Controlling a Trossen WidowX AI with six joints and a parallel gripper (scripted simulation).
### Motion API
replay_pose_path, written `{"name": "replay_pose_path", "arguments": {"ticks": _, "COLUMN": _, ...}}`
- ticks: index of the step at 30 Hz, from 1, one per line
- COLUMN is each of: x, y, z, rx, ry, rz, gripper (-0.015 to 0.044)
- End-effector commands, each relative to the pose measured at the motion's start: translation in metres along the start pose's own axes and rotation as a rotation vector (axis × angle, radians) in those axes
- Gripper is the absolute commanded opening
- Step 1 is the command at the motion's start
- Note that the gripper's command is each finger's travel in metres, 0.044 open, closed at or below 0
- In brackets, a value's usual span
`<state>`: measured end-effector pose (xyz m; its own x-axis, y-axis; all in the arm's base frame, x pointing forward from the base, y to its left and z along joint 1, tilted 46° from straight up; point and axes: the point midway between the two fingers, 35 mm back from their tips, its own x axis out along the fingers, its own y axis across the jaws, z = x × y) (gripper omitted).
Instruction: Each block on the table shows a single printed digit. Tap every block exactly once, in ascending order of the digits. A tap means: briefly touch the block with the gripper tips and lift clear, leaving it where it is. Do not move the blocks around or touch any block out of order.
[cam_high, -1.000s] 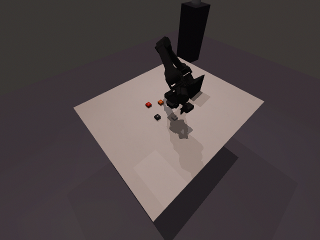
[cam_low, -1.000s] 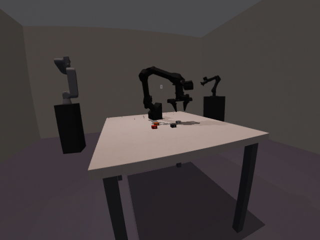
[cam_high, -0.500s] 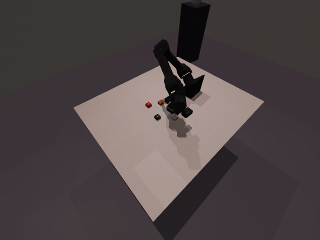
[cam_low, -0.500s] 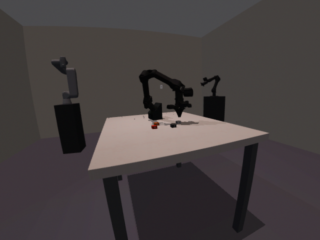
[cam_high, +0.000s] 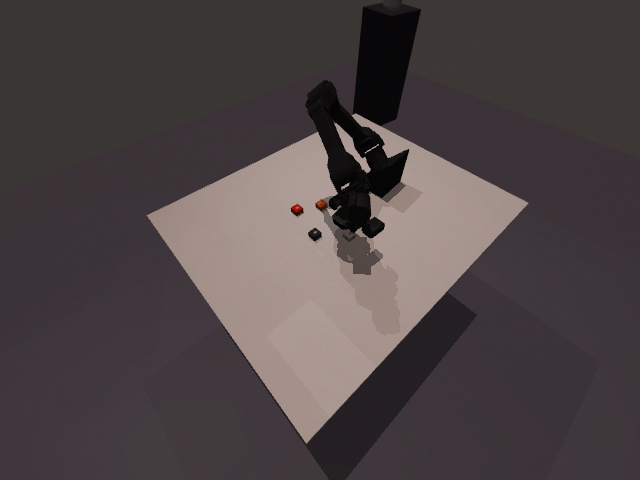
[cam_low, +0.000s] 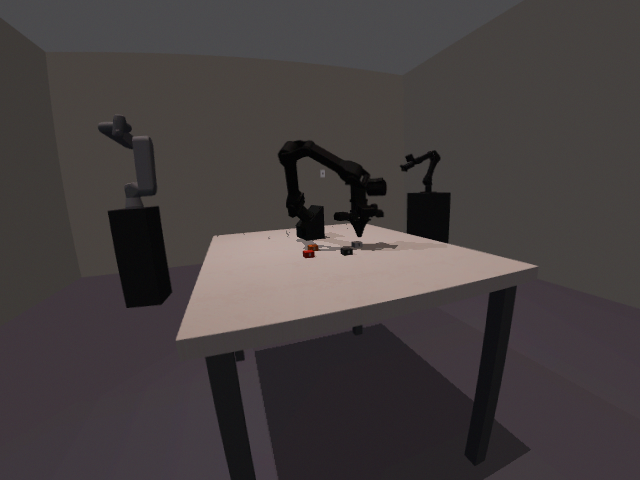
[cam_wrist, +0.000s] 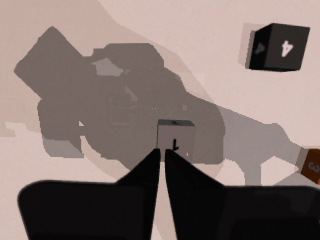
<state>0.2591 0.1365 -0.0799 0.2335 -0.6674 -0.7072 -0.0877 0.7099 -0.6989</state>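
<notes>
A light grey block (cam_high: 349, 237) (cam_low: 356, 243) (cam_wrist: 167, 135) with the digit 1 lies in the arm's shadow. My gripper (cam_high: 352, 230) (cam_low: 359, 236) (cam_wrist: 162, 154) is shut with nothing between its fingers. Its tips point down just above the grey block and hide part of its near edge in the wrist view. A black block (cam_high: 314, 234) (cam_low: 346, 251) (cam_wrist: 285, 48) shows a 4. An orange block (cam_high: 321, 205) (cam_low: 312, 247) (cam_wrist: 313, 166) shows a 3, cut by the wrist view's right edge. A red block (cam_high: 296, 209) (cam_low: 308, 254) lies beyond it; its digit is too small to read.
The blocks lie on a pale table (cam_high: 232, 248) (cam_low: 289, 284). The arm's black base plate (cam_high: 390, 175) (cam_low: 310, 227) stands behind the gripper. Two other arms stand on black pedestals (cam_low: 138, 258) (cam_low: 428, 217) away from the table.
</notes>
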Motion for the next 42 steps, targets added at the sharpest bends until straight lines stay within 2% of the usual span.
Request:
{"name": "replay_pose_path", "arguments": {"ticks": 1, "x": 0.011, "y": -0.001, "z": -0.003, "rx": -0.013, "ry": 0.008, "rz": -0.011, "gripper": 0.002}}
{"name": "replay_pose_path", "arguments": {"ticks": 17, "x": 0.023, "y": -0.002, "z": -0.004, "rx": -0.012, "ry": 0.007, "rz": -0.012, "gripper": 0.002}}
{"name": "replay_pose_path", "arguments": {"ticks": 21, "x": -0.008, "y": -0.001, "z": -0.004, "rx": -0.013, "ry": 0.008, "rz": -0.011, "gripper": 0.002}}
{"name": "replay_pose_path", "arguments": {"ticks": 27, "x": -0.01, "y": -0.001, "z": -0.003, "rx": -0.012, "ry": 0.008, "rz": -0.01, "gripper": 0.002}}
{"name": "replay_pose_path", "arguments": {"ticks": 33, "x": -0.086, "y": 0.0, "z": -0.003, "rx": -0.013, "ry": 0.009, "rz": -0.007, "gripper": 0.002}}
{"name": "replay_pose_path", "arguments": {"ticks": 39, "x": -0.089, "y": -0.002, "z": -0.002, "rx": -0.015, "ry": 0.008, "rz": -0.007, "gripper": 0.002}}
{"name": "replay_pose_path", "arguments": {"ticks": 42, "x": -0.094, "y": -0.032, "z": 0.004, "rx": -0.036, "ry": 0.002, "rz": 0.005, "gripper": 0.002}}
